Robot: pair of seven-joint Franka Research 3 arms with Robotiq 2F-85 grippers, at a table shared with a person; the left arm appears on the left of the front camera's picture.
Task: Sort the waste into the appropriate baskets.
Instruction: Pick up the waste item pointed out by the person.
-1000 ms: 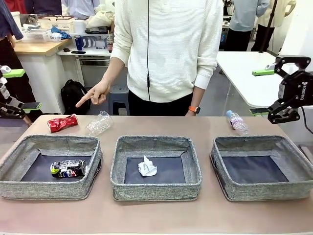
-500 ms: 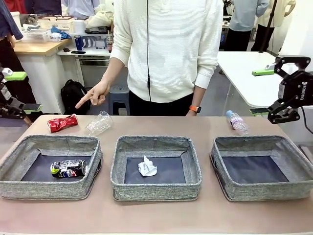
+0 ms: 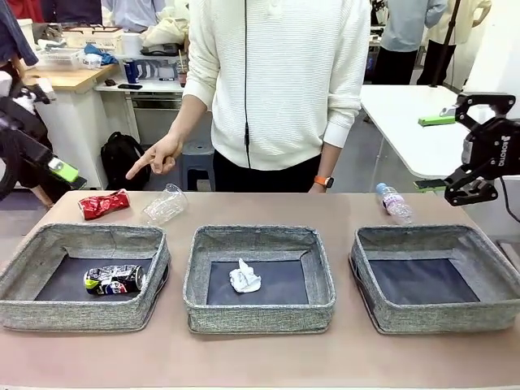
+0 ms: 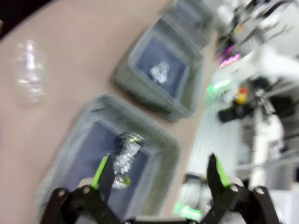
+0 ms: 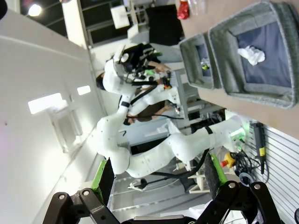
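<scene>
Left gripper [image 4: 158, 165] and right gripper [image 3: 443, 153] hold nothing, fingers spread wide. Red can [image 3: 104, 204] and clear plastic container [image 3: 166, 203] lie close together at ten o'clock on the tabletop [image 3: 260, 357]; grabbing one may nudge the other away.

left pincer [image 4: 158, 162] | rolled and swung inward | green pads re-angled

The right gripper [image 5: 156, 173], jaws spread wide, sits at 6 o'clock. At 2 o'clock, a white paper ball [image 5: 251, 54] lies inside a grey woven basket [image 5: 254, 91].
</scene>
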